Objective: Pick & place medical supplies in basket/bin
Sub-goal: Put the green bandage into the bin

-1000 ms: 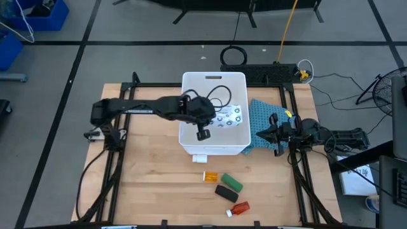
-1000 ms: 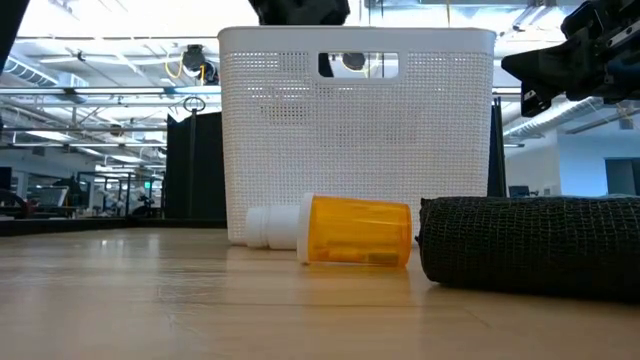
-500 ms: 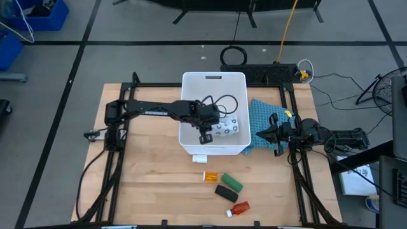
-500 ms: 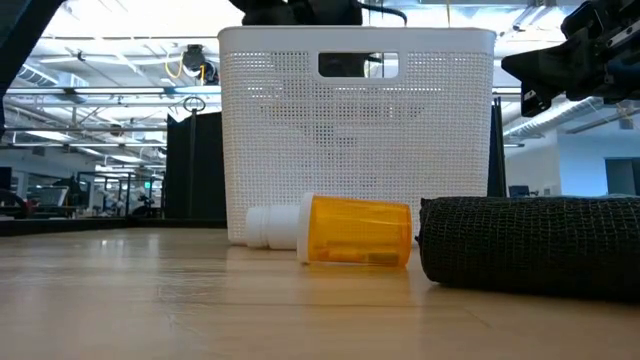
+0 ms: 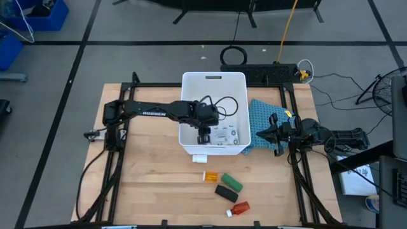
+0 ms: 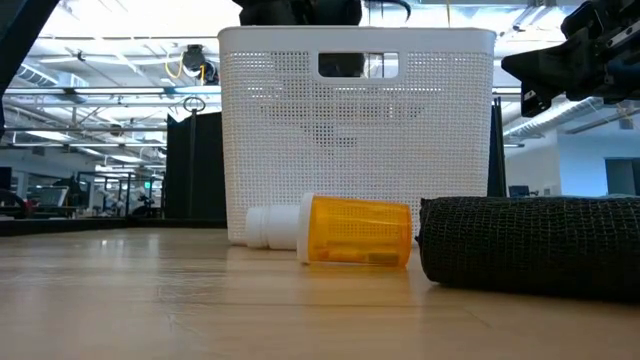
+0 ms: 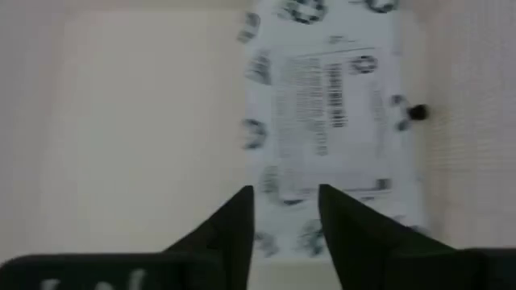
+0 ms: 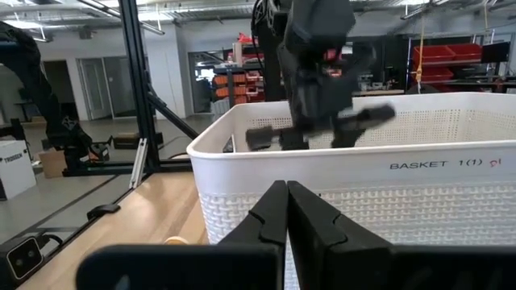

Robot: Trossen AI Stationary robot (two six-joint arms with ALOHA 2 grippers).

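The left arm reaches from the left side of the tabletop (image 5: 146, 184) over the rim of the white bin (image 5: 188, 81), and its left tool (image 5: 203, 135) hangs inside, pointing down at the floor of the bin. In the left wrist view its two fingers (image 7: 238, 221) stand a little apart with nothing between them, so the tool is spread and empty. The flat white printed packet (image 5: 224, 134) lies on the bin floor just right of that tool, apparently released, its printed face up and its long axis running roughly from the tool's tips away along the bin floor. That item looks done. What remains sits on the near side of the bin: the white bottle against the bin wall, the orange-and-white vial (image 5: 210, 176) on its side just in front of it, then the green block (image 5: 232, 184) and the black block (image 5: 226, 193) beside it, and the red white-capped bottle (image 5: 238, 208) nearest of all. To my eye the left tool must lift clear of the rim and swing toward the near edge; the white bottle is closest to it. Farther right, the right tool (image 5: 269, 135) waits above the blue cloth (image 5: 261, 114), its fingers (image 8: 274, 211) pressed together, holding nothing.
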